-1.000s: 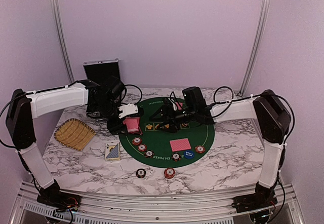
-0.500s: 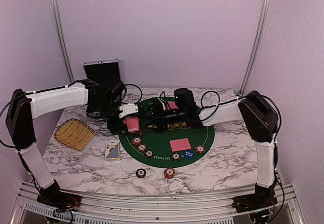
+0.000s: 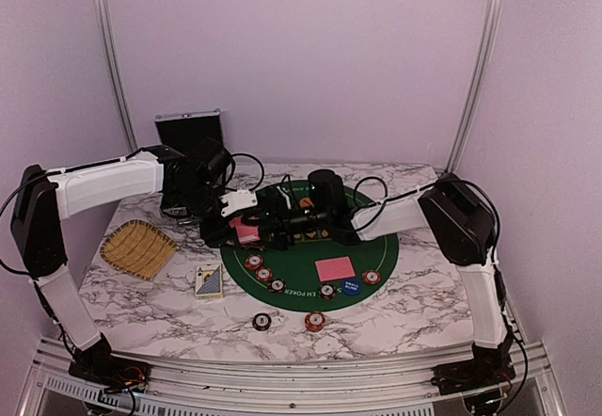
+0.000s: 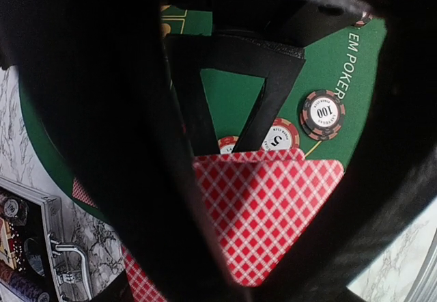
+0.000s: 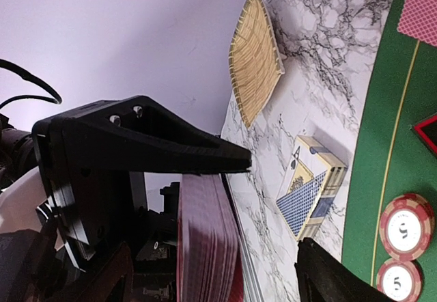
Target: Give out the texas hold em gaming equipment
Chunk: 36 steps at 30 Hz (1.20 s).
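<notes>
**L gripper pinching red-backed cards; R gripper's fingers standing spread at the stack**

Writing: the green mat [image 3: 303, 267] is showing "EM POKER" along its near rim in the top view and again in the L wrist view; the rest of the wording is being cut off by the arms. Under the cards, one dark chip [image 4: 323, 114] is reading "100" and a red chip [image 4: 280, 134] is reading "5". In the R wrist view the card box [image 5: 311, 186] is showing an ace of spades. The blue disc [image 3: 351, 286] is carrying white print too small to read.

Hidden: dark blurred fingers are filling most of the L wrist view, tips not visible. Only a corner of the metal case [image 4: 27, 247] is showing there.

Position: the L gripper [image 3: 235, 220] is pressing shut on the red-backed cards [image 4: 266, 206], holding them above the mat's left part. The R gripper [image 5: 276, 201] is standing wide apart, w/ the stack edge-on between its fingers. The upper finger [image 5: 150, 145] is sitting just over the stack's edge; can't tell if touching.
</notes>
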Motion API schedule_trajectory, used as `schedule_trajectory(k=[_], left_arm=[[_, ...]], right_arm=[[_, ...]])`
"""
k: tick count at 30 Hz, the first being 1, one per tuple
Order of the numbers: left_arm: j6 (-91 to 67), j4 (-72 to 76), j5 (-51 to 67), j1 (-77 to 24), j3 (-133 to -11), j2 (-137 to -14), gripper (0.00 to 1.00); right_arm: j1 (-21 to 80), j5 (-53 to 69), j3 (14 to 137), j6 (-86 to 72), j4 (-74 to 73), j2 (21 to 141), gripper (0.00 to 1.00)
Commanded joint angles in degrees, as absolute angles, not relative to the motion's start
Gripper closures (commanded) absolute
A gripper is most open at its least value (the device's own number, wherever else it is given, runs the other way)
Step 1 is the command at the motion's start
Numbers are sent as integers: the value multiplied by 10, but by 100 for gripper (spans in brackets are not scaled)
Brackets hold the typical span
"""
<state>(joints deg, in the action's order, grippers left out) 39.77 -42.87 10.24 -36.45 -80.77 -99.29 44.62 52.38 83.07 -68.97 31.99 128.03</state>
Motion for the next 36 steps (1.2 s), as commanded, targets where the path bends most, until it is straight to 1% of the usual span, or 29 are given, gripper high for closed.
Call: schedule_trajectory(k=[1, 7, 13, 17, 21, 25, 32, 36], left_arm=[[395, -437, 113, -366, -823, -985, 100], [396, -437, 113, -365, -821, -982, 100], [396, -437, 113, -365, -821, -980, 100], [395, -438, 114, -365, -822, -980, 100], [394, -437, 113, -365, -822, -978, 100], [397, -437, 112, -365, -822, -976, 100], [398, -437, 112, -365, -822, -977, 100], [399, -437, 111, -365, -822, -976, 100]], right_arm=[[462, 532, 878, -704, 344, 1306, 20], [470, 536, 915, -716, 341, 1336, 20], [472, 537, 927, -726, 347, 1351, 20], [472, 532, 927, -733, 347, 1357, 23], [471, 513, 924, -710, 301, 1352, 25], [464, 504, 908, -703, 292, 1341, 27], [456, 503, 887, -692, 284, 1325, 39], [450, 503, 869, -681, 278, 1312, 42]])
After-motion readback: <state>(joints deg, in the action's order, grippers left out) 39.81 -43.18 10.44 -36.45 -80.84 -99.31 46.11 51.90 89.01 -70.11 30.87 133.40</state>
